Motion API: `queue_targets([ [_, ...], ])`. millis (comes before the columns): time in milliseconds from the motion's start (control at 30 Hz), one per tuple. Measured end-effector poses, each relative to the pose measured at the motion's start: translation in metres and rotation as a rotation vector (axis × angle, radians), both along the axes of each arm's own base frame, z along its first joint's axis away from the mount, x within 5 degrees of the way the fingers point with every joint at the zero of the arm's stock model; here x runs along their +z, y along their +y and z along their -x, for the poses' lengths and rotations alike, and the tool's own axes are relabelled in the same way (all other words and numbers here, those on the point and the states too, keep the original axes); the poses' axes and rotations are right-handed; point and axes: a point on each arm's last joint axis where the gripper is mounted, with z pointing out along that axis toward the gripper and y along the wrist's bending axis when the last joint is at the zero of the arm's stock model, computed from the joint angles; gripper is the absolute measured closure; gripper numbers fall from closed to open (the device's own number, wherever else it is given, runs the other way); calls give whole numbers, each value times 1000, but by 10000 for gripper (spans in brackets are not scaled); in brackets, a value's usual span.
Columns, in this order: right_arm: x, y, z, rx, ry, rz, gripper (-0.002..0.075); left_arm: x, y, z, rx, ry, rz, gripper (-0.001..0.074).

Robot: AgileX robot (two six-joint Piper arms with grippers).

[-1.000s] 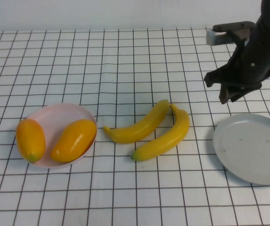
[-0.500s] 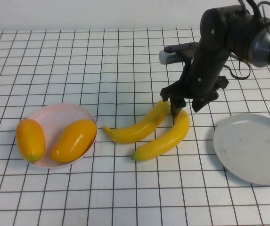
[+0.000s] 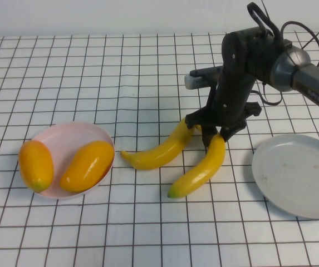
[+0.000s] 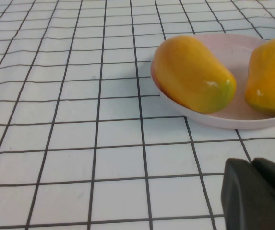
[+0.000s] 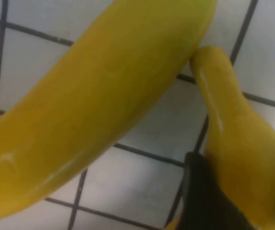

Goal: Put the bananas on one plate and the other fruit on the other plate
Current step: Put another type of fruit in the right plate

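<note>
Right gripper (image 3: 215, 132) straddled the near banana's (image 3: 199, 168) upper end on the surface, fingers seemingly pinching it. Left gripper (image 4: 257, 194) sat pressed together by the pink plate (image 3: 59, 139). I judged a banana pickup underway; next, carry to the grey plate (image 3: 298, 175).

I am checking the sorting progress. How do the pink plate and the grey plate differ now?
The pink plate lies on the robot's left side and holds both orange-yellow oval fruits; the grey plate lies on the right side and holds nothing. Both bananas lie on the table between them, the right claw at one banana's end. Both plates are round, shallow and similar in size.
</note>
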Motion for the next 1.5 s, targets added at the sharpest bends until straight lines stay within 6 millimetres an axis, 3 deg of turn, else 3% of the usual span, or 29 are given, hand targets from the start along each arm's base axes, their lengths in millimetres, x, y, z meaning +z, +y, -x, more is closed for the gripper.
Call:
queue_targets([
  [167, 12, 5, -2, 19, -22, -55, 432, 0, 0, 0, 0, 0, 0, 738],
  [333, 74, 7, 6, 132, -167, -125, 432, 0, 0, 0, 0, 0, 0, 738],
  [433, 112, -17, 23, 168, -279, 0, 432, 0, 0, 0, 0, 0, 0, 738],
  [500, 120, -38, 36, 170, -295, 100, 432, 0, 0, 0, 0, 0, 0, 738],
  [733, 90, -139, 62, 88, -127, 304, 432, 0, 0, 0, 0, 0, 0, 738],
  [867, 68, -178, 66, 89, -29, 345, 432, 0, 0, 0, 0, 0, 0, 738],
  [1000, 53, -185, 61, 123, -13, 353, 432, 0, 0, 0, 0, 0, 0, 738],
  [1233, 26, -176, 45, 226, -42, 287, 430, 0, 0, 0, 0, 0, 0, 738],
  [1500, 22, -172, 38, 241, -75, 264, 321, 0, 0, 0, 0, 0, 0, 738],
])
